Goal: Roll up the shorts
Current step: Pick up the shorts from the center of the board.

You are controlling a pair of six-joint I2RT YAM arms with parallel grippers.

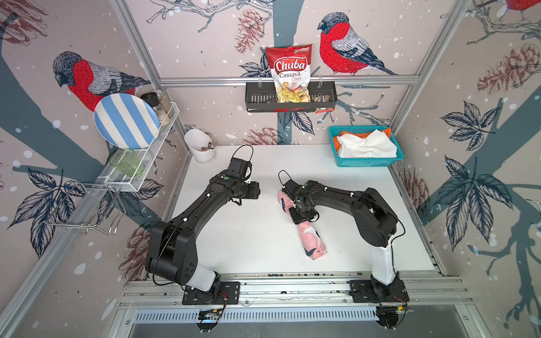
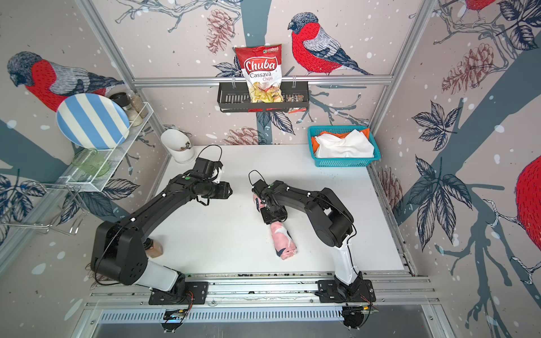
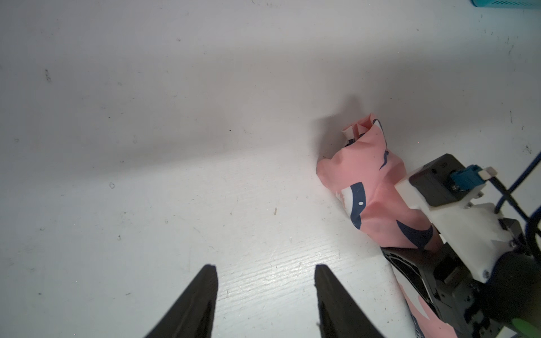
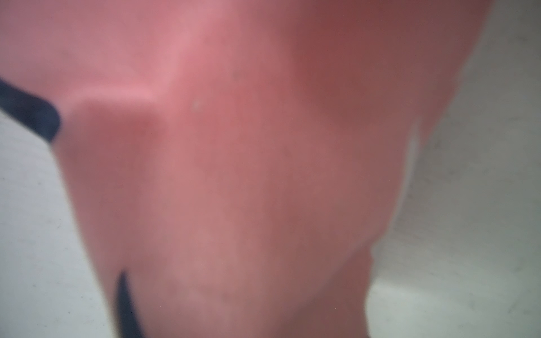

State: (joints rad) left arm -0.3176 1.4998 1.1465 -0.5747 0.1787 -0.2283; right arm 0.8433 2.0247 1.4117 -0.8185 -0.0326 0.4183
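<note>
On table [image 1: 248,234], pink shorts [image 1: 311,238] are rolled; white shorts [image 1: 366,146] and orange shorts [image 1: 386,132] wait unrolled.
Left fingers [image 3: 199,295] are parted, empty; right fingers, hidden, cannot be judged.

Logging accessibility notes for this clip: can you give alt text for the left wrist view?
Rolled pink shorts lie on the white table, partly covered by the right arm. The left gripper stands open over bare table, apart from the roll. A teal basket edge shows beyond.

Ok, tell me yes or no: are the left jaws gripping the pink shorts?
No: the left wrist view shows the left jaws open over the table, the rolled pink shorts lying apart from them.
</note>
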